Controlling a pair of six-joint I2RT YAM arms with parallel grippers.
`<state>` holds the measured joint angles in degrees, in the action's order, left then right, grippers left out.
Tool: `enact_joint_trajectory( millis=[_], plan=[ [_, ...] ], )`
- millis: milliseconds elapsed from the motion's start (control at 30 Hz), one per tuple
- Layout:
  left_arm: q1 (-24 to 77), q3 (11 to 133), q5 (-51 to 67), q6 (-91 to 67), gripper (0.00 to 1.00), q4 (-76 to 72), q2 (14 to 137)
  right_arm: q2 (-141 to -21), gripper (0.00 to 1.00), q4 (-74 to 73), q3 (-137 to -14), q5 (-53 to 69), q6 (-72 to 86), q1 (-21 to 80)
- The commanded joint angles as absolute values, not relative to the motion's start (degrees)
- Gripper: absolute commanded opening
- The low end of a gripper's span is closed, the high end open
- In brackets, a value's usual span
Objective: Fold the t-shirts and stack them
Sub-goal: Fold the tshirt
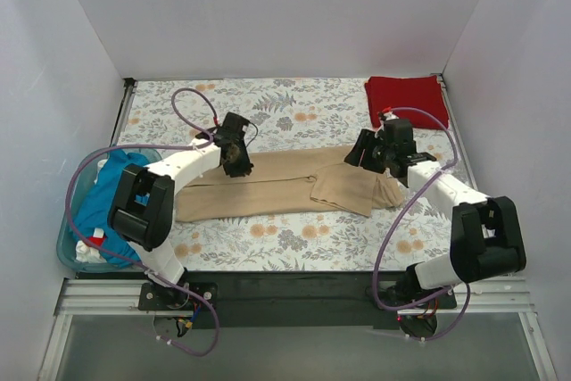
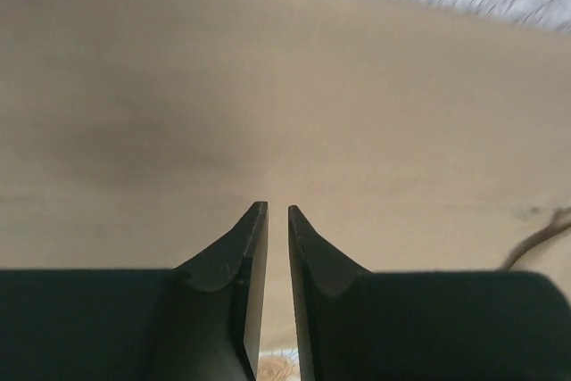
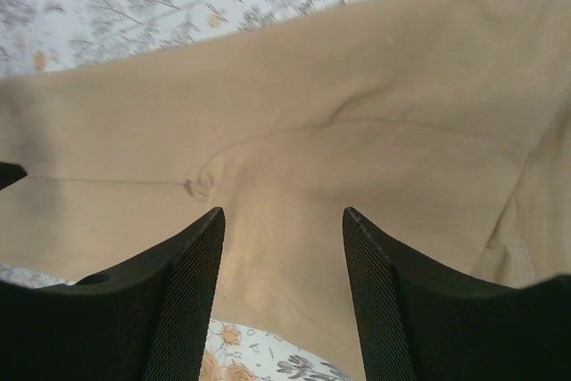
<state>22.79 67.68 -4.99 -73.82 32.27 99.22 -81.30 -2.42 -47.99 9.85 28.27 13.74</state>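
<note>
The tan t-shirt (image 1: 268, 194) lies folded into a long strip across the middle of the table, a sleeve flap at its right end. My left gripper (image 1: 236, 165) hovers low over its upper left edge. In the left wrist view the left gripper (image 2: 277, 207) has its jaws nearly together with a slim gap, nothing between them, and tan cloth (image 2: 268, 86) below. My right gripper (image 1: 364, 156) is open and empty over the shirt's right part; it shows in the right wrist view (image 3: 283, 211) above the tan cloth (image 3: 312, 131). The dark red t-shirt (image 1: 406, 100) lies folded at the back right. The teal t-shirt (image 1: 107, 189) is bunched in the tub.
A light blue plastic tub (image 1: 67, 243) sits at the table's left edge. The grey-and-orange floral tablecloth (image 1: 303, 238) covers the table and shows in the right wrist view (image 3: 134, 6). White walls enclose the back and both sides.
</note>
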Motion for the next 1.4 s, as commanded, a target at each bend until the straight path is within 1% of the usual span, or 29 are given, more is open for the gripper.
enact_joint_trajectory(
  millis=[0, 133, 367, 567, 600, 700, 800, 833, 867, 900, 1067, 1167, 1233, 1300, 1367],
  plan=[
    [24.43, 63.55, -12.83, -76.11, 0.13, 37.18, 94.66, -83.23, 0.63, -7.29, -47.11, 4.66, 27.07, 15.55],
    [26.10, 60.21, -14.86, -76.11, 0.12, 37.62, 93.16, -88.06, 0.63, -8.70, -49.83, 2.74, 27.51, 20.55],
    [31.64, 55.47, -14.07, -78.48, 0.11, 37.62, 94.39, -100.17, 0.63, -9.57, -54.57, 1.41, 25.85, 22.06],
    [35.68, 52.65, -10.91, -81.47, 0.10, 37.62, 93.35, -109.66, 0.64, -12.04, -66.52, 0.70, 21.45, 22.06],
    [36.64, 52.04, -10.12, -81.82, 0.10, 37.88, 92.99, -111.17, 0.64, -12.82, -70.88, 0.79, 19.97, 22.15],
    [39.88, 51.33, -6.78, -85.15, 0.09, 38.32, 90.97, -116.88, 0.64, -14.76, -76.88, 2.81, 17.59, 22.24],
    [43.92, 50.80, -2.47, -89.37, 0.09, 37.62, 89.56, -122.42, 0.65, -16.42, -84.97, 4.66, 14.77, 22.85],
    [44.99, 50.97, -1.33, -90.25, 0.09, 37.01, 89.47, -124.00, 0.66, -17.13, -89.60, 4.75, 13.63, 23.37],
    [45.96, 51.24, -0.27, -92.09, 0.09, 36.48, 90.34, -127.41, 0.66, -17.92, -92.08, 5.27, 13.01, 23.73],
    [47.97, 51.85, 2.35, -92.81, 0.09, 35.26, 90.87, -129.09, 0.66, -19.93, -94.28, 5.80, 12.57, 23.99],
    [52.47, 59.65, 7.11, -94.92, 0.09, 30.42, 97.63, -139.19, 0.70, -25.39, -110.96, 10.10, 10.29, 26.19],
    [53.00, 65.01, 9.75, -94.84, 0.09, 26.55, 102.03, -142.64, 0.75, -27.77, -116.18, 11.60, 8.71, 27.51],
    [53.00, 67.92, 10.98, -93.96, 0.11, 24.18, 104.84, -144.39, 0.80, -27.86, -119.34, 12.73, 8.09, 27.77],
    [52.91, 73.61, 10.99, -93.34, 0.11, 24.17, 107.13, -145.89, 0.83, -28.65, -123.55, 13.44, 7.30, 27.60],
    [52.56, 76.62, 10.72, -92.55, 0.11, 24.26, 108.89, -146.86, 0.84, -28.74, -125.24, 13.89, 6.77, 27.51]
  ],
)
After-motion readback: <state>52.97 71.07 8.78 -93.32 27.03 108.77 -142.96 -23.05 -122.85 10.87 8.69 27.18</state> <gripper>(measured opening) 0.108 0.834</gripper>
